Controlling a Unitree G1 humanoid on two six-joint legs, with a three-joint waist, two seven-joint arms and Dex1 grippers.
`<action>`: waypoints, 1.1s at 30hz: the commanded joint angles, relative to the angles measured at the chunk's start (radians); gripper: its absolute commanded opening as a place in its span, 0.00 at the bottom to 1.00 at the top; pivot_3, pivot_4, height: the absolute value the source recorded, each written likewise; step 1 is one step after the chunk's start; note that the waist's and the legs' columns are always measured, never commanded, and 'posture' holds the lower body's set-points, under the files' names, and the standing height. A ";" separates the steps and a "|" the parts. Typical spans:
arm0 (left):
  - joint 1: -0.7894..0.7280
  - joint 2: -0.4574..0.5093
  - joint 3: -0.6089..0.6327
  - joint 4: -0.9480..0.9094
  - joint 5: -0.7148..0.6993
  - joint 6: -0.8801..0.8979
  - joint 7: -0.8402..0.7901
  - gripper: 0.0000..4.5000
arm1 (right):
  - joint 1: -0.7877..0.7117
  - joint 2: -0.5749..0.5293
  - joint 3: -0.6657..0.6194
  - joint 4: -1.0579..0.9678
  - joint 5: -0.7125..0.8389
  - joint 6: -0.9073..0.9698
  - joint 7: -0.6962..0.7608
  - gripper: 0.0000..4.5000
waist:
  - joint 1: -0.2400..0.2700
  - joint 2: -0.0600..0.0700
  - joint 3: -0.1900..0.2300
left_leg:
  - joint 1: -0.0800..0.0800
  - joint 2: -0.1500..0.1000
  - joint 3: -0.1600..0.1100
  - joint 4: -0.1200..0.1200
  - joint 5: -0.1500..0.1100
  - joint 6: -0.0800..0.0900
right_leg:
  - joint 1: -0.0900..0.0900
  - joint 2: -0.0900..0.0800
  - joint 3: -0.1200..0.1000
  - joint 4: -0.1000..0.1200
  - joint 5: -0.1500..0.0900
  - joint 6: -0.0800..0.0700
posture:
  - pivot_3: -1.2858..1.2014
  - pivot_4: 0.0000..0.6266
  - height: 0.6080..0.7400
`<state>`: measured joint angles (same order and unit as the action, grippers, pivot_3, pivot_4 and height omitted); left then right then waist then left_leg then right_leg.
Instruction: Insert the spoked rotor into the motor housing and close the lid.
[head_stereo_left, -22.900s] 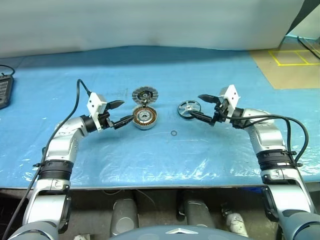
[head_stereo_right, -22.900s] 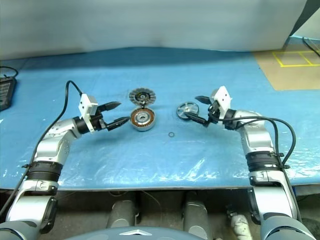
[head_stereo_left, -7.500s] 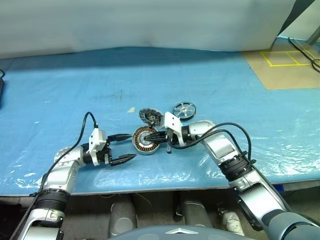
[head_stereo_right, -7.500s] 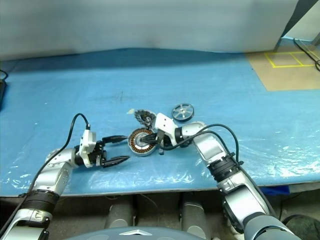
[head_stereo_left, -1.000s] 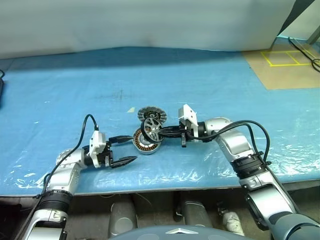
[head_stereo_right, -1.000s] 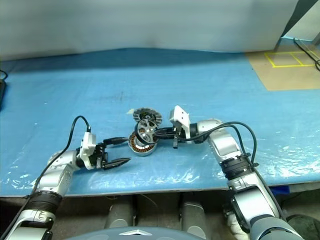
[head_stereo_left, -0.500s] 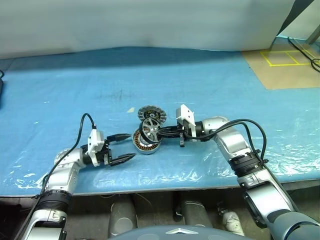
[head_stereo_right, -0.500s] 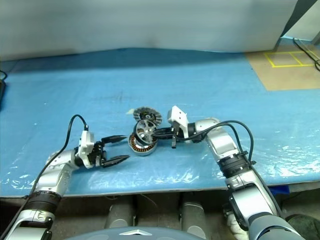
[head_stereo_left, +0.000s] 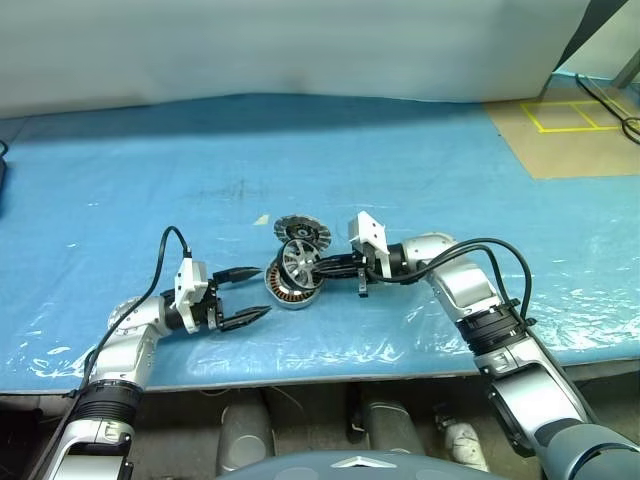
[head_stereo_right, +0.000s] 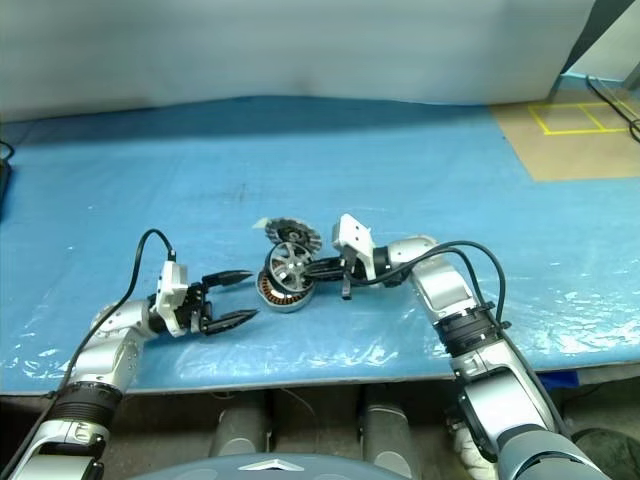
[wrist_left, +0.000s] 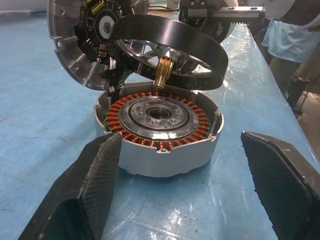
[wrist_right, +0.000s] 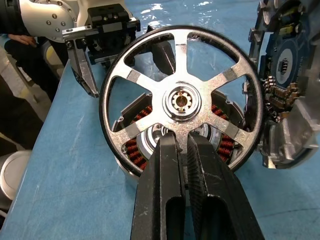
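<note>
A robotics lab: a workbench under a blue plastic sheet (head_stereo_left: 420, 170), yellow floor tape (head_stereo_left: 575, 112), disassembled motor housing (wrist_left: 160, 125).

Spoked rotor (wrist_right: 181, 100) hides most of motor housing (wrist_right: 150, 142); lid (wrist_right: 290, 85) cut off, apparently leaning on it.

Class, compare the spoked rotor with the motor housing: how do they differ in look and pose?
The spoked rotor is open, with thin silver spokes and a dark rim; the motor housing is a solid grey puck with copper windings. The rotor is held tilted above the table in the right gripper; the housing lies flat on the table. Both are round, with central hubs.
</note>
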<state>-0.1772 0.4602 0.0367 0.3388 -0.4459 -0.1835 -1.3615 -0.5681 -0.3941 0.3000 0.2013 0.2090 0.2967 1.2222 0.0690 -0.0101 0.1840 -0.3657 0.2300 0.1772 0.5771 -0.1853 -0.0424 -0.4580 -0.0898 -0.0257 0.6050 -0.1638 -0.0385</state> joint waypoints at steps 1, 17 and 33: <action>0.007 0.011 0.020 -0.028 -0.015 0.002 0.001 0.89 | -0.006 -0.004 0.002 -0.038 0.008 -0.005 0.012 0.00 | 0.000 0.000 0.000 | 0.000 0.000 0.000 0.000 0.000 0.000 | 0.000 0.000 0.000 0.000 0.000 0.000 | 0.52 0.24 1.00; 0.009 0.012 0.018 -0.023 -0.007 -0.003 0.009 0.89 | -0.017 0.005 -0.006 -0.016 0.004 -0.004 0.016 0.06 | 0.000 0.000 0.000 | 0.000 0.000 0.000 0.000 0.000 0.000 | 0.000 0.000 0.000 0.000 0.000 0.000 | 0.52 0.24 1.00; 0.007 0.021 0.024 -0.024 -0.017 0.003 0.005 0.89 | 0.003 -0.005 -0.073 -0.101 0.108 0.067 0.017 0.46 | 0.000 0.000 0.000 | 0.000 0.000 0.000 0.000 0.000 0.000 | 0.000 0.000 0.000 0.000 0.000 0.000 | 0.52 0.24 1.00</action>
<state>-0.1736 0.4665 0.0369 0.3388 -0.4455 -0.1833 -1.3518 -0.5686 -0.3920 0.2567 0.1493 0.2795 0.3514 1.2373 0.0694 -0.0101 0.1840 -0.3659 0.2300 0.1772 0.5770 -0.1853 -0.0424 -0.4581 -0.0898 -0.0257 0.6049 -0.1638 -0.0385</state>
